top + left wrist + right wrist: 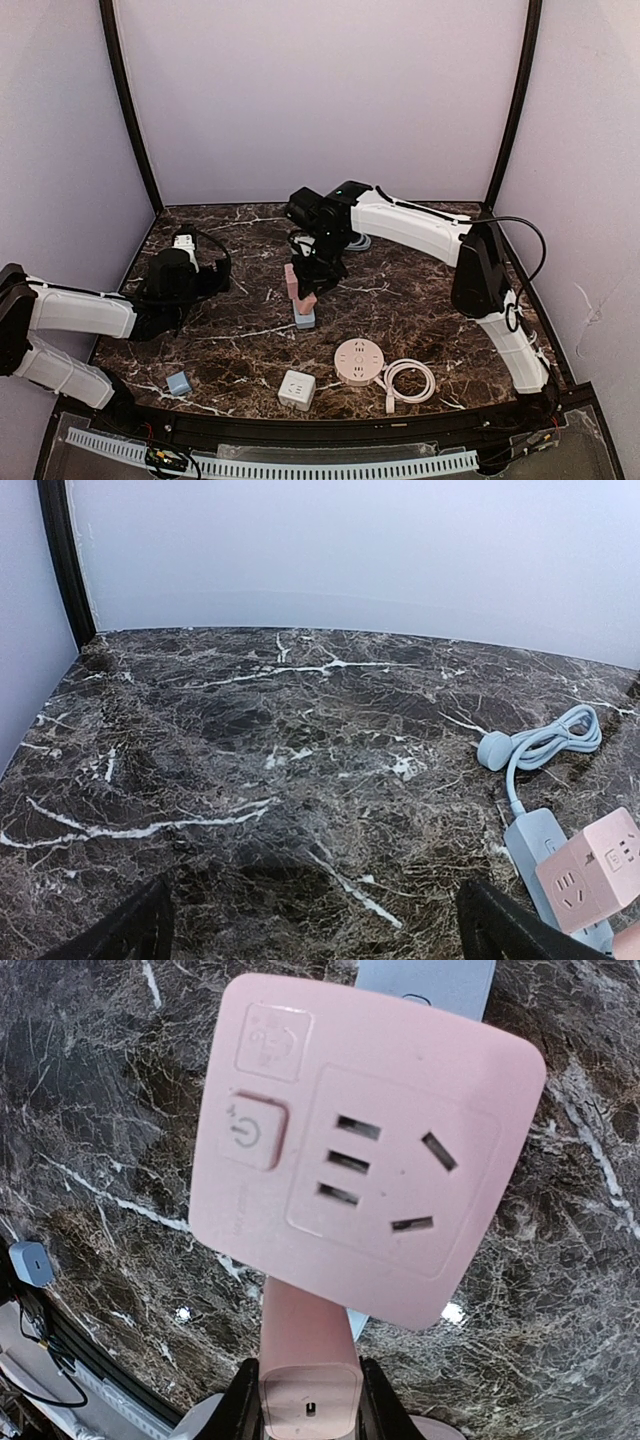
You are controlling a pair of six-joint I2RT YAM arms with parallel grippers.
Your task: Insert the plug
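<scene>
My right gripper [314, 270] is shut on a pink bar-shaped adaptor [310, 1360], with a jaw on each side of it in the right wrist view. A pink cube socket [360, 1150] with a power button stands beside that bar. It sits on the blue-grey power strip [304, 319], which shows behind it [430, 980]. I cannot tell whether its pins are in the strip. The left wrist view shows the strip [540, 850], the pink cube [590, 870] and the strip's coiled cable with its round plug [495, 748]. My left gripper [315, 935] is open and empty over bare marble, left of the strip.
A white cube socket [297, 390], a round pale socket [359, 360] with a coiled white cable [410, 381] and a small blue cube [179, 383] lie near the front edge. White walls with black corner posts enclose the table.
</scene>
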